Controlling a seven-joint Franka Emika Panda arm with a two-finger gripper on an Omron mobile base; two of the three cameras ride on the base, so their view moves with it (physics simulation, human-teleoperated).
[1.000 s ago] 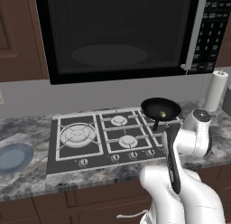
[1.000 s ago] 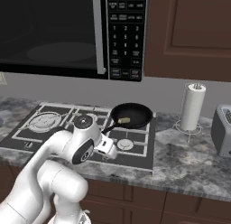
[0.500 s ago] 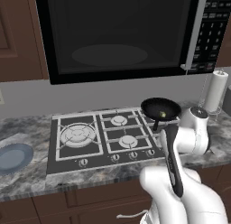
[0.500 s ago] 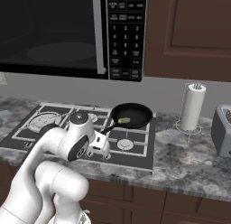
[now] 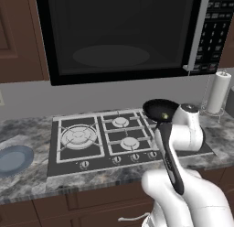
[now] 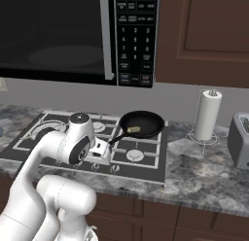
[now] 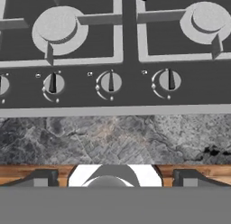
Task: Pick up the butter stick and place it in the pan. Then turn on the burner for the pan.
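Observation:
The black pan (image 6: 142,124) sits on the stove's back right burner, its handle pointing toward the front left. The pale-yellow butter stick (image 6: 134,129) lies inside the pan, and in the left base view I see the butter stick (image 5: 164,115) near the front of the pan (image 5: 159,108). My gripper (image 6: 99,155) hangs low over the stove's front edge, left of the pan handle and apart from it. In the hand view my gripper (image 7: 115,177) is open and holds nothing. It looks down on the row of burner knobs (image 7: 110,81).
The stove (image 5: 77,159) has several burners and a knob row along its front. A blue-grey plate (image 5: 13,158) lies on the counter at the left. A paper towel roll (image 6: 207,113) and a toaster (image 6: 240,145) stand at the right. A microwave (image 5: 114,34) hangs above.
My hand has shifted slightly left along the stove's front, farther from the pan handle. The pan and the butter have stayed put.

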